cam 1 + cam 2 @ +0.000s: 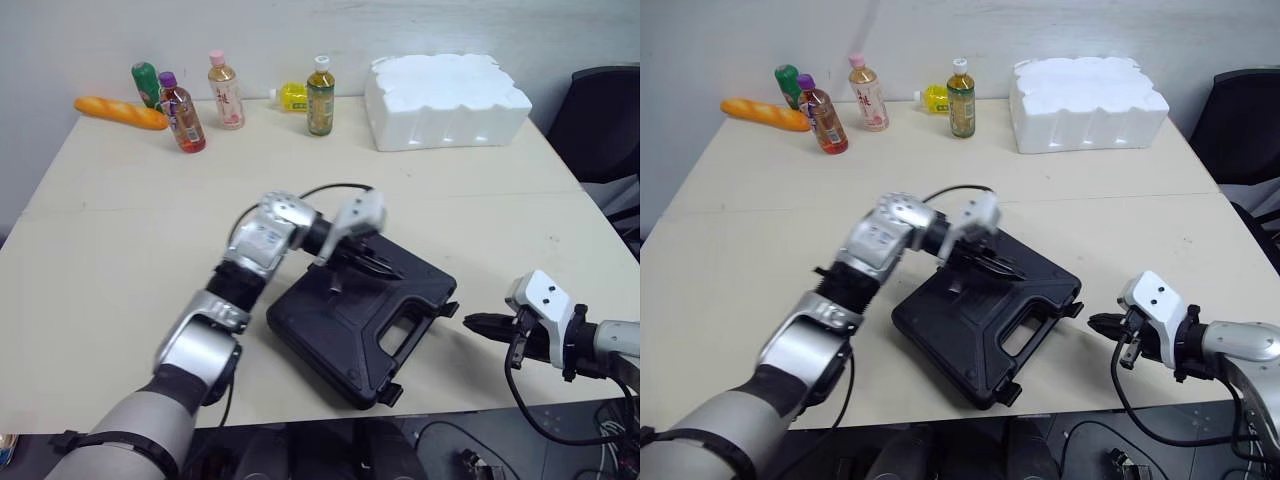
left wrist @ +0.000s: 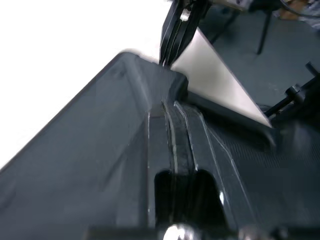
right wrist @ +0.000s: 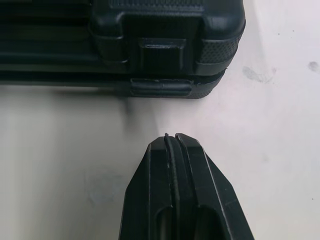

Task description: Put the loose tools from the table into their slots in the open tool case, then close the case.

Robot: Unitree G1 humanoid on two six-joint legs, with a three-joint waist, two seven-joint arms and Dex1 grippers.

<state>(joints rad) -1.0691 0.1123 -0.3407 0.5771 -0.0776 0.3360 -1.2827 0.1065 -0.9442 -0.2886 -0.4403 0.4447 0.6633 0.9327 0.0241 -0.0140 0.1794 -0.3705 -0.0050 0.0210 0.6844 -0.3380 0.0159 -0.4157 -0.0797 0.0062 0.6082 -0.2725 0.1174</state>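
Observation:
The black tool case (image 1: 352, 325) lies with its lid down at the table's front, handle toward the front right. My left gripper (image 1: 386, 268) is shut, and its fingertips are moving fast just above the lid near the case's far edge. The left wrist view shows the fingers (image 2: 176, 150) pressed together above the lid (image 2: 90, 160). My right gripper (image 1: 470, 323) is shut and empty, hovering low over the table just right of the case. In the right wrist view it (image 3: 170, 141) points at a latch (image 3: 161, 86) on the case's side, a short gap away. No loose tools are visible.
Along the far edge stand several bottles (image 1: 320, 97), a bread loaf (image 1: 121, 112) and a white styrofoam block (image 1: 445, 100). A dark chair (image 1: 598, 120) stands off the table's right side. A black cable (image 1: 330, 188) loops over the left arm.

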